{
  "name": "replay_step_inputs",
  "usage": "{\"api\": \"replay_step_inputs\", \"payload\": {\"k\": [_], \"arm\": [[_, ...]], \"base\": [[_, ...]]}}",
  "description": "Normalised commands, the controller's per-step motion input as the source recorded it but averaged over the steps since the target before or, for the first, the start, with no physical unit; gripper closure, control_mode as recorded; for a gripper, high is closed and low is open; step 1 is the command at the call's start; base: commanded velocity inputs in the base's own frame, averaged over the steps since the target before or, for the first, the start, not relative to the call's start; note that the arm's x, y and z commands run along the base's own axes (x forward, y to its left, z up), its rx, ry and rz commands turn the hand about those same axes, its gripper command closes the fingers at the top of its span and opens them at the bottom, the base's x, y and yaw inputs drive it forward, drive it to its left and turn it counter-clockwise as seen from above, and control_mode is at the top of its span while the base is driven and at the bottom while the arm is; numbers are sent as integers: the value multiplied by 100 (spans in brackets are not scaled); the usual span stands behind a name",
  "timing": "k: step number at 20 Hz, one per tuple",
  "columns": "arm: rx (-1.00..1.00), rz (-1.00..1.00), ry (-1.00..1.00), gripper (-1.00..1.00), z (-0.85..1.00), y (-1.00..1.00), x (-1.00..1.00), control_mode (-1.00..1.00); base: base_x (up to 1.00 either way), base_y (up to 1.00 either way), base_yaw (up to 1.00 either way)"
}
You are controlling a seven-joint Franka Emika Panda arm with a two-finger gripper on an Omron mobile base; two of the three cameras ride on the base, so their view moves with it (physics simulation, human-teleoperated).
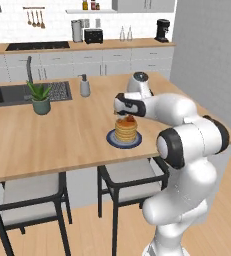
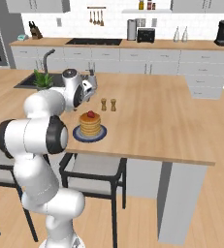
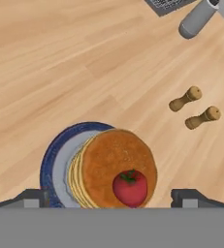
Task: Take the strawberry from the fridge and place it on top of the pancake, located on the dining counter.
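Jaws standing spread, berry released on stack.
The gripper is hovering over the strawberry, which is sitting off-centre on the pancake; a retreating finger could be nudging it, rolling it off onto the plate or counter.

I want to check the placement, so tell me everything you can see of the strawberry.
The strawberry is a small, glossy red berry with a bit of green at its top. It rests on the top pancake of the golden-brown stack, off-centre toward one edge, touching only that pancake. The gripper hangs above it, open, fingers clear of the berry on either side.
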Motion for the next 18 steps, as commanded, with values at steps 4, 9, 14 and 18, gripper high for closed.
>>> {"api": "replay_step_inputs", "payload": {"k": [4, 9, 14, 18], "arm": [[0, 0, -9, -100, 26, 0, -100, -100], [0, -3, -3, -100, 33, 0, -100, -100], [-1, -1, 0, -100, 48, 12, -100, -100], [-5, 0, 0, -100, 37, 36, -100, -100]], "base": [[0, 0, 0], [0, 0, 0], [0, 0, 0], [0, 0, 0]]}}
